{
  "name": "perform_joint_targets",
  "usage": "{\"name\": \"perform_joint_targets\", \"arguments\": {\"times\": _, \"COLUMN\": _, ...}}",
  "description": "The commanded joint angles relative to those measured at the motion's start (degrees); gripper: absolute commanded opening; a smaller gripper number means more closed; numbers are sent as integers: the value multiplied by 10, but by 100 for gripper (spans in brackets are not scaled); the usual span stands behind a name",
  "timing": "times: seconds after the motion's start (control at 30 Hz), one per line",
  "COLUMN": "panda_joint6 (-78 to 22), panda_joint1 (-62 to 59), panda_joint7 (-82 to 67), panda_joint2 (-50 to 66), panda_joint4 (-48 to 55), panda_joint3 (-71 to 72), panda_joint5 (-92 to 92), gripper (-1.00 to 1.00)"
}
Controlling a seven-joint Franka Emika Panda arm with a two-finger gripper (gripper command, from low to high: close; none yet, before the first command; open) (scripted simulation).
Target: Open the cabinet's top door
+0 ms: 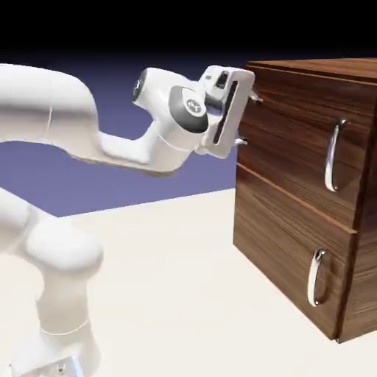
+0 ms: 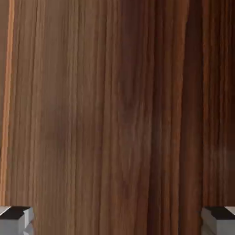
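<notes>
The jaws are spread wide and hold nothing, close to the cabinet (image 1: 294,191) at its upper left edge. The top door's (image 1: 302,147) handle (image 1: 334,155), a vertical bar, lies well to the right of the gripper (image 1: 246,119), so I judge the hand must move right.

dark walnut cabinet (image 1: 294,184) upright on table, right side of view. top door (image 1: 294,140) shut, flush; curved chrome handle (image 1: 333,156) vertical near right edge.
</notes>
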Motion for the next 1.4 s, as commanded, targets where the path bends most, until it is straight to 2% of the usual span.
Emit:
{"name": "perform_joint_targets", "arguments": {"times": 0.0, "panda_joint6": -1, "panda_joint1": 10, "panda_joint7": -10, "panda_joint2": -4, "panda_joint4": 5, "panda_joint3": -11, "panda_joint5": -25, "gripper": 0}}
{"name": "perform_joint_targets", "arguments": {"times": 1.03, "panda_joint6": -42, "panda_joint1": 305, "panda_joint7": -323, "panda_joint2": -133, "panda_joint4": 157, "panda_joint3": -342, "panda_joint5": -797, "gripper": 0}}
{"name": "perform_joint_targets", "arguments": {"times": 1.1, "panda_joint6": -42, "panda_joint1": 306, "panda_joint7": -324, "panda_joint2": -133, "panda_joint4": 157, "panda_joint3": -343, "panda_joint5": -800, "gripper": 0}}
{"name": "perform_joint_targets", "arguments": {"times": 1.27, "panda_joint6": -49, "panda_joint1": 407, "panda_joint7": -326, "panda_joint2": -115, "panda_joint4": 239, "panda_joint3": -397, "panda_joint5": -805, "gripper": 0}}
{"name": "perform_joint_targets", "arguments": {"times": 1.3, "panda_joint6": -49, "panda_joint1": 407, "panda_joint7": -326, "panda_joint2": -115, "panda_joint4": 239, "panda_joint3": -397, "panda_joint5": -805, "gripper": -100}}
{"name": "perform_joint_targets", "arguments": {"times": 1.37, "panda_joint6": -59, "panda_joint1": 386, "panda_joint7": -310, "panda_joint2": -104, "panda_joint4": 221, "panda_joint3": -385, "panda_joint5": -806, "gripper": -100}}
